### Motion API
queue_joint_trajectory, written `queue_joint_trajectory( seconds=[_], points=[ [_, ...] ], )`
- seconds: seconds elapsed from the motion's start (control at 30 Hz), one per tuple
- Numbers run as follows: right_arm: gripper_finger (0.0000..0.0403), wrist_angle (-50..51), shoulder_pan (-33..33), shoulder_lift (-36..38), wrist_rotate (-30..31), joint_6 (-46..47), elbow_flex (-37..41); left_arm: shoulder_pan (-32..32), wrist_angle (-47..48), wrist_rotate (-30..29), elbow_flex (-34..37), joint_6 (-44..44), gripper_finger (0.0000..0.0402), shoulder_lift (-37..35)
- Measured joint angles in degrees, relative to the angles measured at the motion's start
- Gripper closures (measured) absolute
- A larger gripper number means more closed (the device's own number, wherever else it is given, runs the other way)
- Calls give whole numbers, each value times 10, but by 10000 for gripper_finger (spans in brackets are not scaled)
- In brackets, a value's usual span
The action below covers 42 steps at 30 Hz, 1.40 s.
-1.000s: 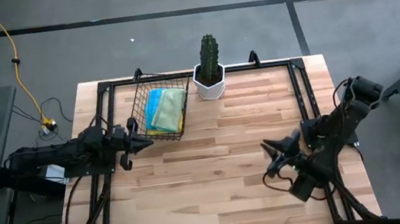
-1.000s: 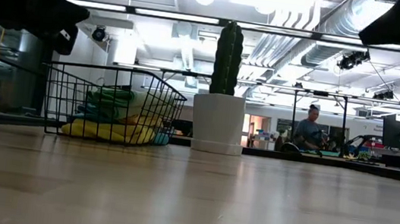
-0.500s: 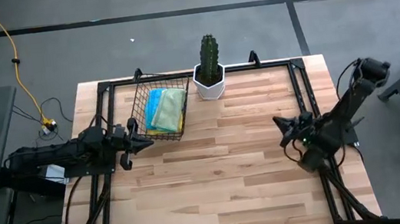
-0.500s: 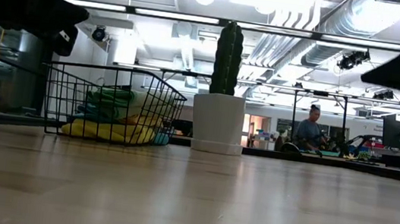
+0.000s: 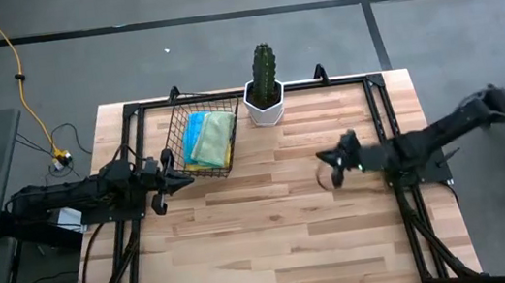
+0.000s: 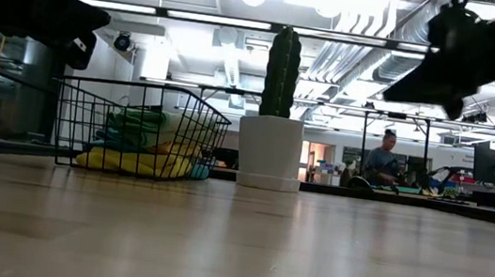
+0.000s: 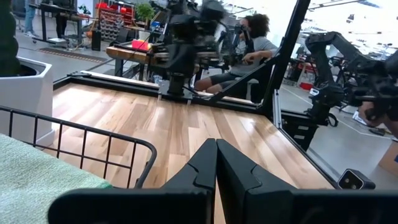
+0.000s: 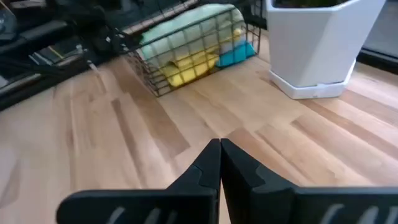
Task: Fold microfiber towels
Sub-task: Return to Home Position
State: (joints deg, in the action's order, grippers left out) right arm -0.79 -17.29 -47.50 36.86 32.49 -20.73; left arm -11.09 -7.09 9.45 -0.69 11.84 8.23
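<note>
Folding is looking done: the microfiber towels (image 5: pixel 207 140) are sitting stacked in the wire basket (image 5: pixel 173 135) at 11 o'clock on the bench (image 5: pixel 275 236), pale green on top. I'm homing the arms. The left hand (image 5: pixel 173 176) is resting at 9 o'clock just beside the basket, fingers pinched together, empty. The right hand (image 5: pixel 332 164) is hanging over the bench around 3 o'clock, also closed on nothing (pointing toward the basket). I'm aiming to retract it high and slow, well clear of the cactus pot (image 5: pixel 266 108) at 12.

Folded towels (image 5: pixel 211 137) in wire basket (image 5: pixel 174 135) (cactus (image 5: pixel 265 71) beside it), left hand (image 5: pixel 177 179) nearby, right hand (image 5: pixel 328 165) mid-table.
</note>
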Motion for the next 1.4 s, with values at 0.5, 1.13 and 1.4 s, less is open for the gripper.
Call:
queue_joint_trajectory(
  seconds=[0.5, 1.13, 1.4],
  points=[
    [403, -62, 208, 149, -327, -166, 38, 0, 0, 0, 0, 0, 401, 0],
    [403, -14, 134, 457, -275, -254, 201, 0, 0, 0, 0, 0, 401, 0],
    [403, -8, 134, 449, -309, -310, 201, 0, 0, 0, 0, 0, 401, 0]
  ],
)
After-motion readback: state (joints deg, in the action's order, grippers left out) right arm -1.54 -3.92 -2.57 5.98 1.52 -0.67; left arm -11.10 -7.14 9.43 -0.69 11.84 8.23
